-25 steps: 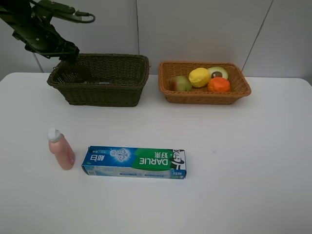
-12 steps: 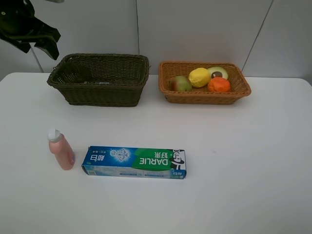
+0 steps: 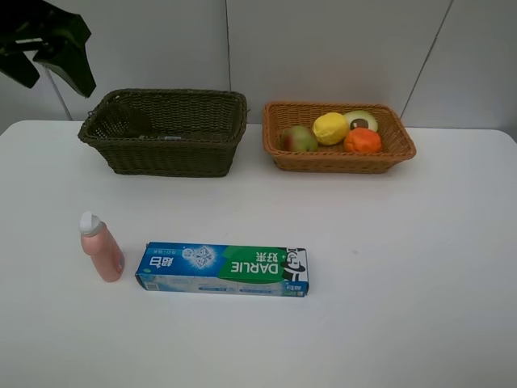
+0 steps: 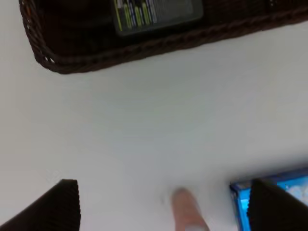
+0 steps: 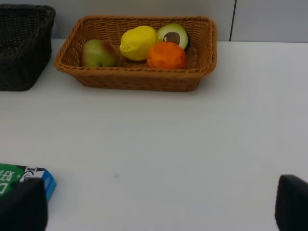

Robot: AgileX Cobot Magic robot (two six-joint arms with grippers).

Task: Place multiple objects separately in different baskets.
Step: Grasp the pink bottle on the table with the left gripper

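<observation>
1. Left gripper (image 3: 53, 77): it hangs high over the rear left corner of the worktop (image 3: 404, 283), fingers spread wide and empty.
2. Dark basket (image 3: 161, 158): it sits along the rear edge, left of centre. The left wrist view shows a flat dark pack with a striped label lying inside.
3. Pink bottle (image 3: 101, 250): it appears to stand upright near the front left corner, just beside the toothpaste box (image 3: 222, 269), which lies flat toward the front edge.
4. Tan basket (image 3: 339, 162): it sits on the rear edge, right of centre, and holds the pear (image 3: 299, 139), lemon (image 3: 331, 128), avocado (image 3: 361, 121) and orange (image 3: 363, 141).
5. Right gripper (image 5: 156, 204): its fingers are fully apart and hold nothing.

We judge the fruit sorted, with 2 items left to sort. The next move calls for lowering the left gripper toward the pink bottle, setting the jaws across its body, then closing before lifting it to the dark basket.
</observation>
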